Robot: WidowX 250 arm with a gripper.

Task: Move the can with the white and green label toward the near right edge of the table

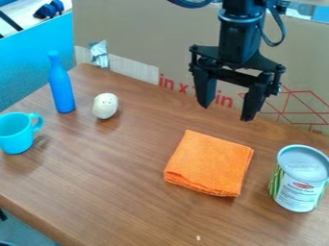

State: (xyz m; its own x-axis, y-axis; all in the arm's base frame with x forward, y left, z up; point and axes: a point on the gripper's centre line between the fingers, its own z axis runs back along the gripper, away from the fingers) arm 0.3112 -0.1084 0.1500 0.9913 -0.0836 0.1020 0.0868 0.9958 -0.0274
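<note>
blue bottle (pixel 62 86), orange cloth (pixel 209 164) below open gripper (pixel 225 108)

Hangs over the far side of the scene, right of the middle, with a black arm (pixel 239 38) nearly upright. Carries dark cables (pixel 284 31), looping out to the left and right near the top. Ends in a black gripper (pixel 226 113), pointed downward. Holds two long, tapering fingers (pixel 206 89) wide apart, left and right, with a broad gap between.
</note>
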